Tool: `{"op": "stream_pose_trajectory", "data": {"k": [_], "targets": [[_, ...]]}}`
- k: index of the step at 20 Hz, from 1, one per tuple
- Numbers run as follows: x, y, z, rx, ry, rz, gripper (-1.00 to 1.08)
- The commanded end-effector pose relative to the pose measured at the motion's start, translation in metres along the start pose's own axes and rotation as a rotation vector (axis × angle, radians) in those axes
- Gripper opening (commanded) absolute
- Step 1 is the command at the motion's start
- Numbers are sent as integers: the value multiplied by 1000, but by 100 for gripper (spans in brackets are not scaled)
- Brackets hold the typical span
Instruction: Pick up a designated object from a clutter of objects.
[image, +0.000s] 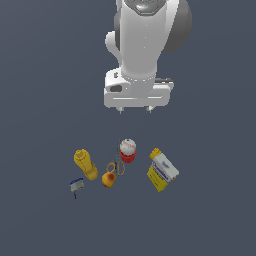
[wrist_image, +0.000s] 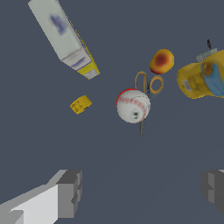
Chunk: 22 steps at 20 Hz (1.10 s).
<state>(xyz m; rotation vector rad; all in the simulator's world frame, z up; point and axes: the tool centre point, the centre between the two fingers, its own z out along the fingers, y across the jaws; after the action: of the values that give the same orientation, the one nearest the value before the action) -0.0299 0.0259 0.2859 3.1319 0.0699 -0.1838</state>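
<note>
Exterior view, upper centre: claw (image: 134, 110) hovering wide, empty, above white ball (image: 128, 146), likely lining up.

You see a matt, smooth grey surface (image: 40, 125). The white ball (wrist_image: 133, 105) shows red stitching, the squeeze bottle (image: 86, 164) looks like smooth yellow plastic, and the arm's shell (image: 142, 45) glossy white.

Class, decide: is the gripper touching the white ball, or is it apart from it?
Apart. The exterior view shows the gripper hanging well above the white ball, with bare floor between; the wrist view shows the open jaws clear of the ball.
</note>
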Motion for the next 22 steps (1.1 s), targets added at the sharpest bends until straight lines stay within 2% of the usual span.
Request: {"op": "stream_pose_trajectory", "data": {"k": [1,22], "targets": [[0,0,0,0,0,0,100],[10,-1,11,-7,-1,73,100]]}}
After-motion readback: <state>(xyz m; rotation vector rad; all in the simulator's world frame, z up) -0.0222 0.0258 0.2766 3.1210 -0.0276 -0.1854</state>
